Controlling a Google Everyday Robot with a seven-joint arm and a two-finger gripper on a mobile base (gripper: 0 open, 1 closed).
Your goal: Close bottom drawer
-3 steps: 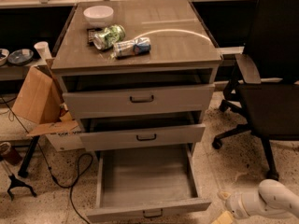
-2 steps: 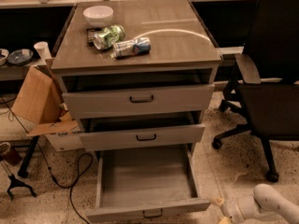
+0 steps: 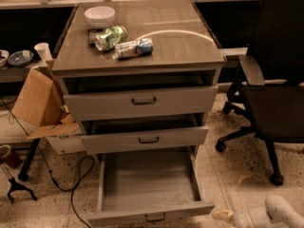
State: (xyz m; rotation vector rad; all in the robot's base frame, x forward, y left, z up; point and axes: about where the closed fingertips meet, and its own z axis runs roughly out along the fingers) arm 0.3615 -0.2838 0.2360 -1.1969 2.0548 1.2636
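The bottom drawer (image 3: 149, 186) of the grey wood-grain cabinet stands pulled far out, its wide flat tray bare. Its narrow front panel with a small dark bar handle (image 3: 155, 217) sits at the bottom edge of the camera view. My gripper (image 3: 222, 216) and white arm (image 3: 266, 215) are at the bottom right, low over the floor, just right of the drawer's front right corner. The two drawers above, with taller fronts, are each slightly open.
A black office chair (image 3: 270, 84) stands to the right. A cardboard box (image 3: 40, 106) and cables (image 3: 66, 184) lie to the left. On the cabinet top (image 3: 190, 42) are a white bowl (image 3: 99, 16) and two crushed drink cans (image 3: 121, 42).
The arm has dropped lower and moved a little left, toward the drawer's front right corner. The drawers have not moved.
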